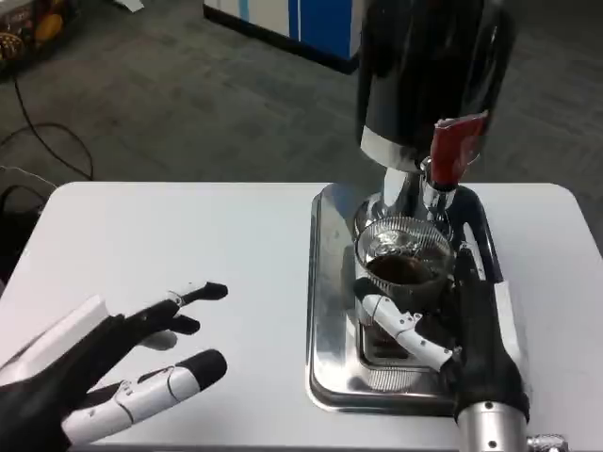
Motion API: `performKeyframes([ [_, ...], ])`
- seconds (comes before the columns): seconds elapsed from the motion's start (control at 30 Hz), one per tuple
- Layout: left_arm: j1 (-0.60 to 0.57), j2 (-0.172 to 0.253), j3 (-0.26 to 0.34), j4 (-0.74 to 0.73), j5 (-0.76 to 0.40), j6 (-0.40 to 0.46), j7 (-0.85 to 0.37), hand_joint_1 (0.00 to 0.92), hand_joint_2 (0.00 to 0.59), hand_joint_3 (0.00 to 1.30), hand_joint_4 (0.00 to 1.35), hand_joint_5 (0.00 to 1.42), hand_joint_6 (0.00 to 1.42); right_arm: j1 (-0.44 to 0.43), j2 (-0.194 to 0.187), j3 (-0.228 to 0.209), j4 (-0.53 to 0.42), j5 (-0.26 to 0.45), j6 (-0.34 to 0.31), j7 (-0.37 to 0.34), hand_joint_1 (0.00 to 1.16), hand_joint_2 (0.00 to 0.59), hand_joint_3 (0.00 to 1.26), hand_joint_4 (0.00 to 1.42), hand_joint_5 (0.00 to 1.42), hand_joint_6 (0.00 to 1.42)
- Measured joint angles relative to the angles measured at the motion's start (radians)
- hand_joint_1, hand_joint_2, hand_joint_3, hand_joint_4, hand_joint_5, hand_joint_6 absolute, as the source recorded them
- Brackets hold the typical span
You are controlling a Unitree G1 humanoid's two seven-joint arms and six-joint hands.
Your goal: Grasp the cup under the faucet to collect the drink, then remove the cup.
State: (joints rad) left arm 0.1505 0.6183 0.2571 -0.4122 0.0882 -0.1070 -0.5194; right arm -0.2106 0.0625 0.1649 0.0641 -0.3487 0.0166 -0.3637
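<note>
Step now: The cup sits under the faucet and already has dark drink in it. I think the filling part is almost done.
Right hand: The right hand is around the cup, with one white finger across its front and the black part up its right side. It is still closing on the cup.
Left hand: The left hand lies over the front left part of the table, well apart from the cup. Its fingers are spread wide and hold nothing.
Where the cup is: It stands on the metal tray, near the tray's back edge, close to the table's right side.
Next move: I think the hand must keep the cup straight up and pull it slowly toward the tray's front edge, so nothing spills.
Cup: Clear, round, with little ridges at the rim. It looks thin and easy to squash.
Tray: Shiny silver, with rounded corners and a raised rim.
Machine: The drink machine is black and shiny, with a red handle.
Table: White, flat and smooth.
</note>
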Motion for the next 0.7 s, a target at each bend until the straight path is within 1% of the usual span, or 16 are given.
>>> performKeyframes([
  [0.2,0.010,0.006,0.002,0.001,0.000,0.000,0.000,0.000,0.094,0.16,0.06,0.20,0.25,-0.002,0.000,0.007,0.008,-0.014,-0.004,-0.033,0.76,0.190,0.18,0.36,0.47,0.34],
  [0.33,0.010,0.008,0.004,0.002,-0.001,0.000,0.000,0.000,0.095,0.16,0.06,0.20,0.25,-0.002,0.000,0.012,0.010,-0.020,-0.004,-0.046,0.76,0.197,0.22,0.40,0.50,0.35],
  [0.43,0.010,0.008,0.004,0.003,-0.001,0.000,0.000,0.000,0.095,0.16,0.06,0.20,0.25,-0.002,-0.001,0.015,0.012,-0.023,-0.005,-0.057,0.77,0.200,0.26,0.43,0.52,0.38],
  [0.67,0.009,0.009,0.005,0.014,-0.002,-0.001,0.000,0.000,0.095,0.16,0.06,0.20,0.25,-0.001,-0.001,0.021,0.022,-0.048,-0.013,-0.080,0.78,0.203,0.33,0.50,0.58,0.43],
  [0.7,0.009,0.009,0.006,0.016,-0.002,-0.001,0.000,0.000,0.095,0.16,0.06,0.20,0.25,-0.001,-0.001,0.021,0.023,-0.057,-0.017,-0.090,0.78,0.203,0.35,0.53,0.58,0.43],
])
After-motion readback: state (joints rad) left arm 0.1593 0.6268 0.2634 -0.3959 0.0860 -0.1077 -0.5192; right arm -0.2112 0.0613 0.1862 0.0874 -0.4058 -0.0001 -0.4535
